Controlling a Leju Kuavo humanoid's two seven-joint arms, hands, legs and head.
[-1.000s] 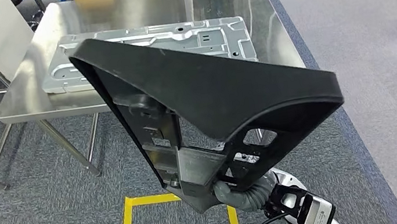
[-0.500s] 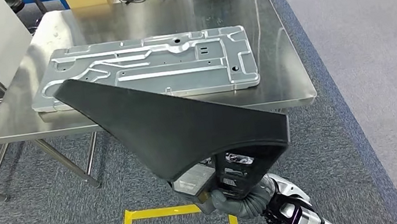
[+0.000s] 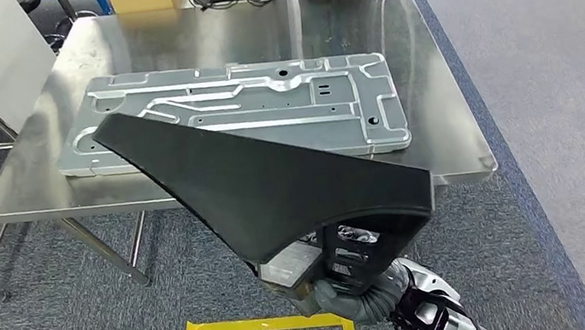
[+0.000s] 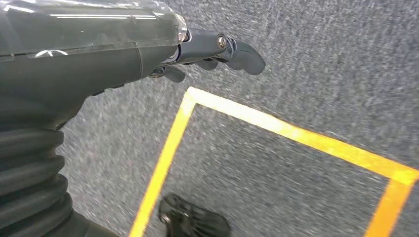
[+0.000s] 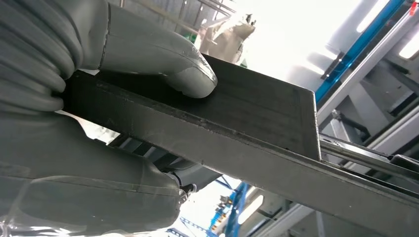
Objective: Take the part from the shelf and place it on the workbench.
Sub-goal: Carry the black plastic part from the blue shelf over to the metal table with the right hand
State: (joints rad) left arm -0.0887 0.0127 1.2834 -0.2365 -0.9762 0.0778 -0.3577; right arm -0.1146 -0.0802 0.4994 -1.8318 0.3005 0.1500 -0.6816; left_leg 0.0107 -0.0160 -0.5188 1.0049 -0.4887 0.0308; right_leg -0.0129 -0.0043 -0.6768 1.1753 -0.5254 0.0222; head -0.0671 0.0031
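Since the earlier frames the part (image 3: pixel 275 189) has tipped from steeply upright to nearly flat, its smooth black face up, and the workbench (image 3: pixel 431 68) sits nearer in the head view. The right hand (image 3: pixel 336 284) grips the part's wide end from below, thumb (image 5: pixel 190 74) pressed on the part's black panel; the long axis runs up and away to the left, the narrow tip over the bench's near edge and the plate (image 3: pixel 230 113). The left hand (image 4: pixel 148 49) hangs over the carpet (image 4: pixel 321 59), fingers (image 4: pixel 242 52) loosely curled, holding nothing
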